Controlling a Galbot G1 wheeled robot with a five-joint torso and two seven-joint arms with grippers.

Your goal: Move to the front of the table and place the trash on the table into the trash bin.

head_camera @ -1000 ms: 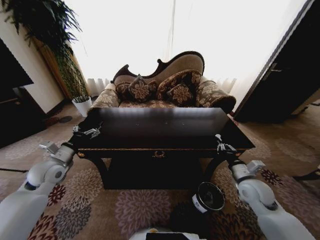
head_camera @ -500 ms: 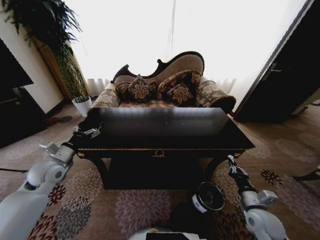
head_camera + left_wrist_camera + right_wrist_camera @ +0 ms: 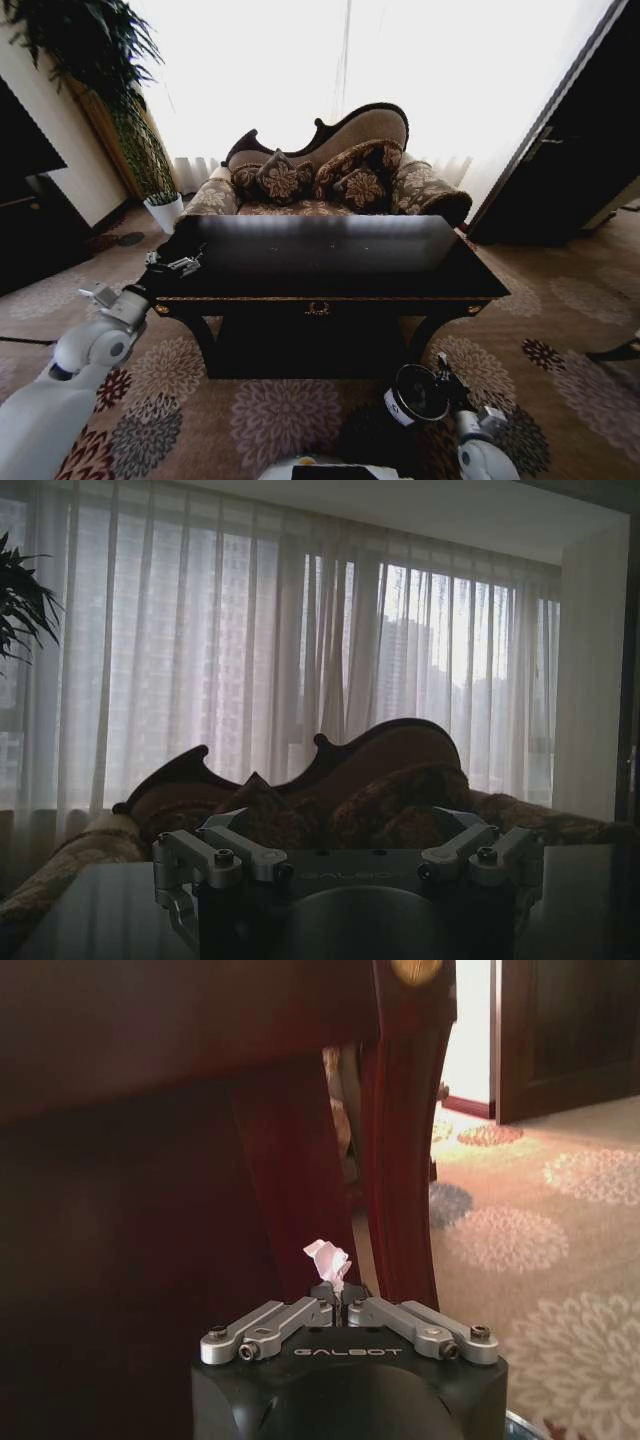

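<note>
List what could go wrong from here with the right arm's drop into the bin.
1. The right hand pinches the paper wad only by a small edge, so it might slip out.
2. In the head view that hand sits at the rim of the trash bin, so the wad may land on the carpet.
3. A curved leg of the table stands close ahead.

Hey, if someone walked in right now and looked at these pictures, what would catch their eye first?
Probably the right gripper, low beside the table's curved front leg on the robot's right, shut on a small white paper wad, with the black trash bin on the carpet right by it. Next, the left gripper, open at the table's left front corner, and the patterned sofa against the bright curtains behind.
</note>
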